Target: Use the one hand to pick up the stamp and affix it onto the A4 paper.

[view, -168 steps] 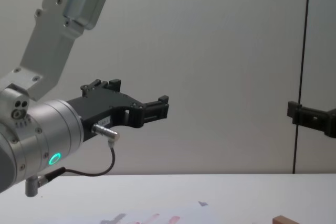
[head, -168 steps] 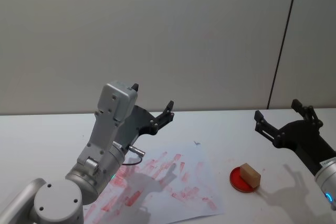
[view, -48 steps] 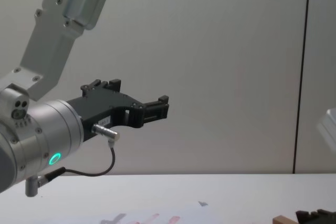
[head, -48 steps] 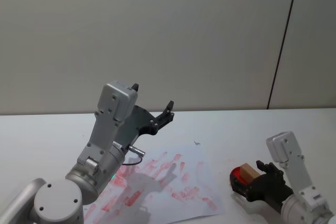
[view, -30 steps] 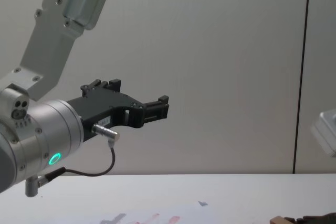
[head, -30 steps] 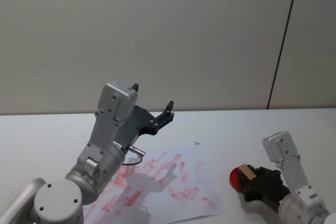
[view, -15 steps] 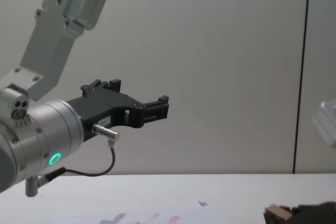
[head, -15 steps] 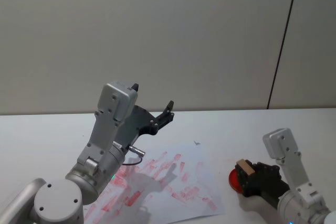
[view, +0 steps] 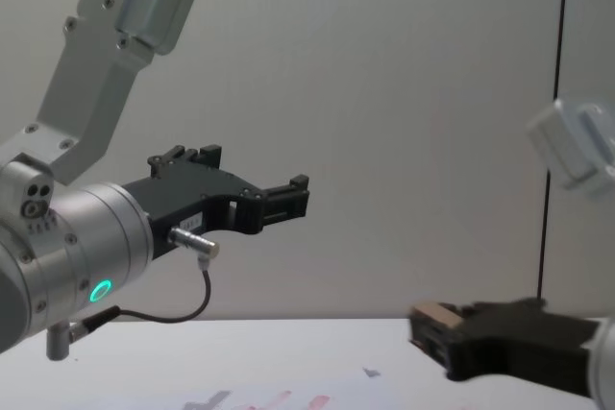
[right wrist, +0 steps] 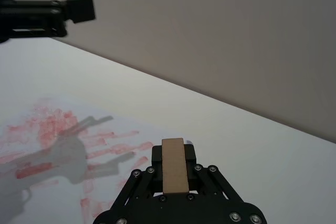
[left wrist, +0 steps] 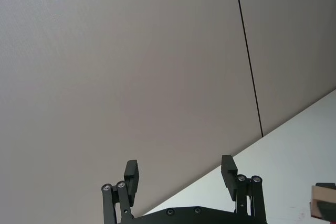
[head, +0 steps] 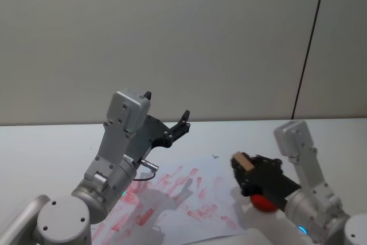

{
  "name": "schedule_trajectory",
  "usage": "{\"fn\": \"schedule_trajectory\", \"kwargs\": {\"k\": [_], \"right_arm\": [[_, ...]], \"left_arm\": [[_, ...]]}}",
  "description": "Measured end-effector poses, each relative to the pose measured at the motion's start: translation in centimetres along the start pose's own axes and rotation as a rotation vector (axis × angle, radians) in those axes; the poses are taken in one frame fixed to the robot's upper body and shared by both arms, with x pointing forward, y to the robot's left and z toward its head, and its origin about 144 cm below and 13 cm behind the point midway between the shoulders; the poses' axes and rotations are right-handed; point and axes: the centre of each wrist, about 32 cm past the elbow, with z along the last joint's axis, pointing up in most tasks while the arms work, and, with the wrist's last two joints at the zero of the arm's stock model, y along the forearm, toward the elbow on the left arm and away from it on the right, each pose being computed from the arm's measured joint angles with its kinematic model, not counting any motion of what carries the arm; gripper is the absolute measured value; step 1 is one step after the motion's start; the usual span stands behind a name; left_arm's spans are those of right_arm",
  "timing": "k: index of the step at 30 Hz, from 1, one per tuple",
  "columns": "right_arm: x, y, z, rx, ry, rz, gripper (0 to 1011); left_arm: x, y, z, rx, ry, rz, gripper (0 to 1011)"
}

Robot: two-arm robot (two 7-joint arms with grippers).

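Over the right edge of the A4 paper [head: 189,199], your right gripper [head: 248,171] now carries the stamp [head: 243,160]. Its 2 fingers are closed tight on the sides of the wooden block, which sticks out past the fingertips. Half a second ago the stamp was still low over the red ink pad [head: 262,201]. Since then the arm has lifted it and swung it toward the robot's left, so the pad now lies behind and below the gripper. The chest view shows the block held clear of the table [head: 46,142], touching neither pad nor sheet.

That means the pick-up looks done and you are in the carry. What remains, as I judge it, is to bring the stamp over a part of the sheet, lower it squarely and press. The paper is already covered in smeared red-pink prints, mostly toward its left and middle, and the corner nearest the gripper looks less marked. You cannot see the stamp's inked face from any camera, so I cannot tell how well it took ink. Keep the block level on the way down, because a tilted landing would smear.

Your left gripper [left wrist: 179,167] hangs parked above the far left side of the sheet, fingers spread wide and holding nothing.
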Motion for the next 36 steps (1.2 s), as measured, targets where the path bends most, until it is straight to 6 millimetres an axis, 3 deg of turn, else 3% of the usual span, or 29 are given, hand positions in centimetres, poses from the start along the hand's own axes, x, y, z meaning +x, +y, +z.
{"fn": "schedule_trajectory", "kwargs": {"k": [13, 24, 36], "right_arm": [[-1.9, 2.8, 1.3, -0.031, 0.005, 0.156, 221], [-3.7, 5.6, 0.5, -0.146, 0.004, 0.237, 221], [-4.7, 6.8, -0.3, -0.221, 0.006, 0.254, 221]], "left_arm": [[0.0, 0.0, 0.0, 0.0, 0.0, 0.0, 1001], [0.0, 0.0, 0.0, 0.0, 0.0, 0.0, 1001], [0.0, 0.0, 0.0, 0.0, 0.0, 0.0, 1001]]}}
